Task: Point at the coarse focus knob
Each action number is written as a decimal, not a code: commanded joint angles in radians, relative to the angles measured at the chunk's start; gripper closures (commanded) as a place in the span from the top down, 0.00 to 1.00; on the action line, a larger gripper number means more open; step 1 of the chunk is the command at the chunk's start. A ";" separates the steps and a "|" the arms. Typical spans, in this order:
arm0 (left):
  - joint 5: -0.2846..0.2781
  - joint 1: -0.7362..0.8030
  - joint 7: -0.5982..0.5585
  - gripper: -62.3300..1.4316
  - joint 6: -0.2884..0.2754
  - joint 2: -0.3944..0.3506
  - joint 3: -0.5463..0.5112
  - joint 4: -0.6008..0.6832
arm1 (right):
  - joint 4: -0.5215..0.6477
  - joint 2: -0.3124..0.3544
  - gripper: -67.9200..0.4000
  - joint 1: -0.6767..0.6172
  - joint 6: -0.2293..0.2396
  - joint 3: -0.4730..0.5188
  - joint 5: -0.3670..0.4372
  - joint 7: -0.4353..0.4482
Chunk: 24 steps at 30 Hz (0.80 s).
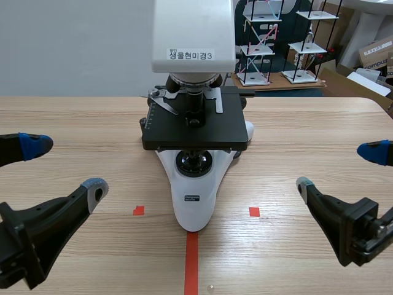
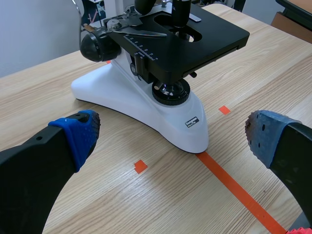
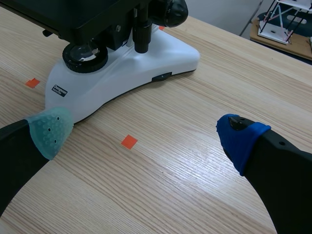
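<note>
Microscope (image 1: 194, 123) stands mid-table (image 1: 80, 123), base nose toward the robot, on the red tape line.

Coarse knob (image 2: 97, 45): big black knob low on the microscope's flank, at the rear, behind and just under the stage (image 2: 204, 34) edge. A matching knob is seen on the other flank in the right wrist view (image 3: 173, 12). In the scene view only a dark bit of it shows past the stage's rear corner (image 1: 244, 101).

Left fingers (image 2: 73, 136) are spread wide, nothing held, low and near the robot, well short of the base (image 2: 146, 109). Right fingers (image 3: 241, 139) are likewise spread and empty, off to the base's other side.

Step judged: not begun, no tip near either knob.

To do it well (judgement):
- One arm is enough; the left-flank knob looks the more exposed.
- Fingers are best closed first, so one clear tip does the pointing.
- Approach is best made from outside, along the flank, low, aimed at the knob face.
- Tip is stopped just beside the knob; no push needed, since turning it would shift the stage.

In the way:
- Stage overhang and its ruler rail (image 2: 141, 48) sit just ahead of the knob, so a straight-in path from the front is blocked.
- Flared base is to be skirted.

Around: white head with label (image 1: 191, 55); wire racks (image 1: 258, 43) and boxes (image 1: 376, 52) behind the table, well clear.
</note>
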 commanded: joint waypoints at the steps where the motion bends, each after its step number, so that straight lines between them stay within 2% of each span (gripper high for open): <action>1: -0.006 0.000 -0.014 1.00 -0.001 0.007 -0.005 0.008 | 0.009 0.008 0.97 -0.002 0.000 0.001 0.011 0.019; 21: -0.006 -0.001 -0.015 1.00 -0.001 0.007 -0.005 0.008 | 0.009 0.019 0.95 0.002 0.000 0.002 0.010 0.019; 24: -0.006 -0.001 -0.017 1.00 -0.001 0.007 -0.005 0.008 | 0.009 0.050 0.84 0.015 0.000 0.002 0.011 0.030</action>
